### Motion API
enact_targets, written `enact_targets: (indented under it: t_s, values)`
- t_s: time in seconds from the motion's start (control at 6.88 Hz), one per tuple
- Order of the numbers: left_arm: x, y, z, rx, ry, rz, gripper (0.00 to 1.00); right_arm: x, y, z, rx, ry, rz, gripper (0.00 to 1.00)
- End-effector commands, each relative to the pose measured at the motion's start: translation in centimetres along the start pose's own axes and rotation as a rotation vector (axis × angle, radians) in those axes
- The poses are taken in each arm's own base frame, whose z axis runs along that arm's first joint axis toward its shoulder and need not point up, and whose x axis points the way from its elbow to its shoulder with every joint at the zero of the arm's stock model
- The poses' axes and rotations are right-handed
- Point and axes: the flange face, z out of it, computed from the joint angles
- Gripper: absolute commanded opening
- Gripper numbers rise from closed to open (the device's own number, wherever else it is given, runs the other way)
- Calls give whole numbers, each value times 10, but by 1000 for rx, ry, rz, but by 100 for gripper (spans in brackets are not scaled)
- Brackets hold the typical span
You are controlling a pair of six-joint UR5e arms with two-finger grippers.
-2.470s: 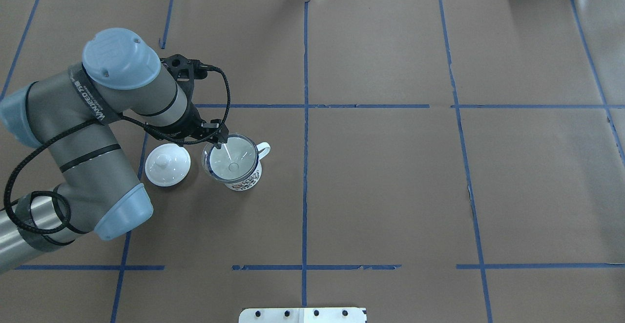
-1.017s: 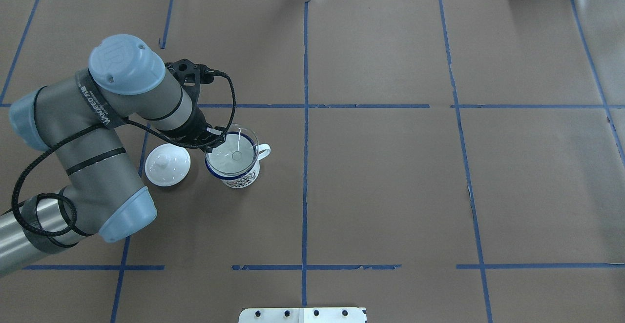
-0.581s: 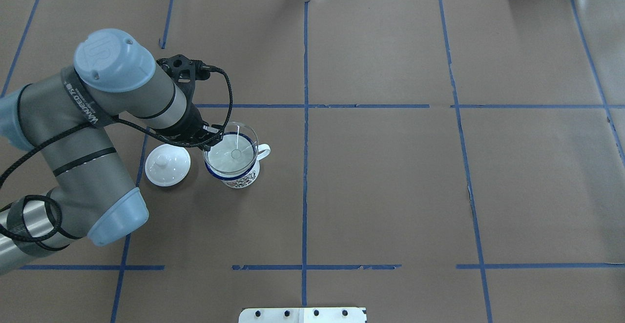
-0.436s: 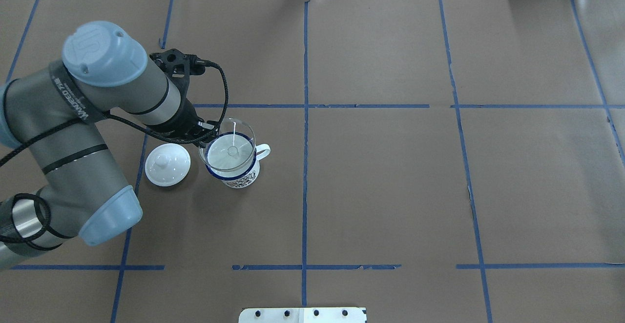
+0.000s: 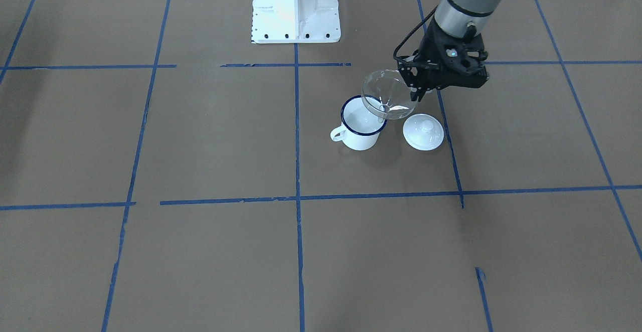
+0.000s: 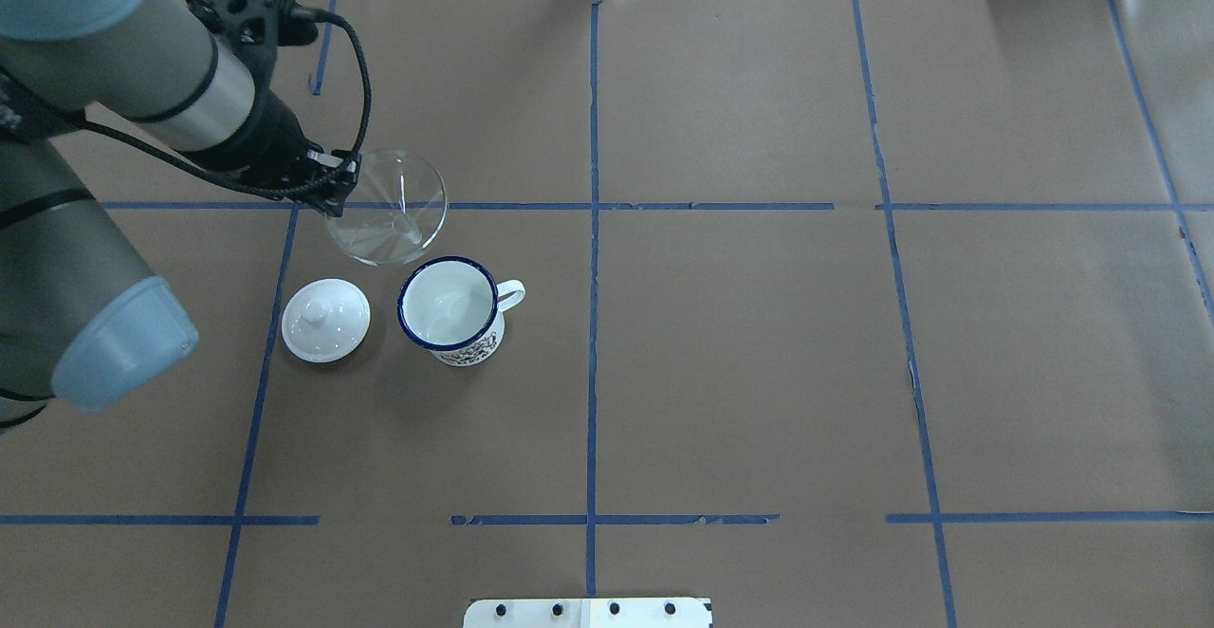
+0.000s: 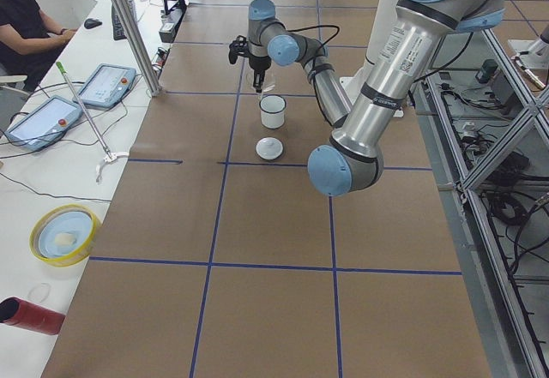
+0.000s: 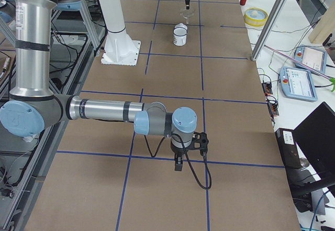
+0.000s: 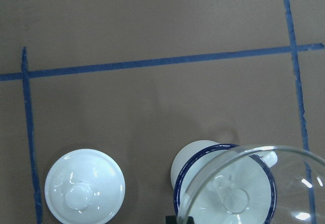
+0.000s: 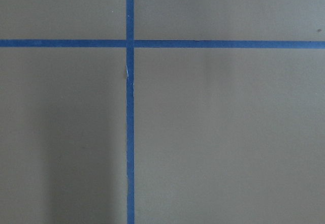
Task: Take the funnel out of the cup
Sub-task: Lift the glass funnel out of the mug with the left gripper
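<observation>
The clear funnel (image 6: 387, 208) hangs in the air, free of the cup, tilted, above the table just behind and left of it. My left gripper (image 6: 343, 175) is shut on the funnel's rim; it also shows in the front view (image 5: 415, 91) with the funnel (image 5: 388, 96). The white cup (image 6: 448, 310) with a dark blue rim stands upright and empty, handle to the right. In the left wrist view the funnel's rim (image 9: 218, 164) arcs over the cup (image 9: 188, 155). My right gripper (image 8: 178, 163) hangs low over the table far away; I cannot tell whether it is open.
A white domed lid (image 6: 325, 320) with a knob lies on the brown paper just left of the cup. Blue tape lines (image 6: 593, 230) cross the table. The robot's white base (image 5: 295, 6) stands at the table's robot side.
My left gripper has risen with the funnel. The funnel has come up out of the cup, and the cup has stayed in place.
</observation>
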Motion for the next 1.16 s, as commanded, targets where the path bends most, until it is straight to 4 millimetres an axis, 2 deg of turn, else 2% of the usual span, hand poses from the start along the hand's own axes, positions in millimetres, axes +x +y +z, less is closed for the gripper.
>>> enact_targets:
  t_s: [0.0, 0.15, 0.44, 0.58, 0.73, 0.87, 1.02]
  values:
    - [0, -22, -32, 99, 70, 40, 0, 0, 0, 0, 0, 0, 0, 100]
    - [-6, -38, -26, 176, 128, 87, 0, 0, 1, 0, -1, 0, 1, 100]
    - [-35, -65, -6, 417, 112, 131, 0, 0, 0, 0, 0, 0, 0, 100]
    - [-50, -80, 21, 455, 96, 156, 0, 0, 0, 0, 0, 0, 0, 100]
    - [-78, -90, 43, 600, 49, 186, 0, -1, 0, -1, 1, 0, -1, 100]
    - [-113, -90, 70, 752, 26, 185, 0, 0, 1, 0, -1, 0, 1, 100]
    - [-131, -87, 102, 816, 10, 185, 0, 0, 1, 0, -1, 0, 1, 100]
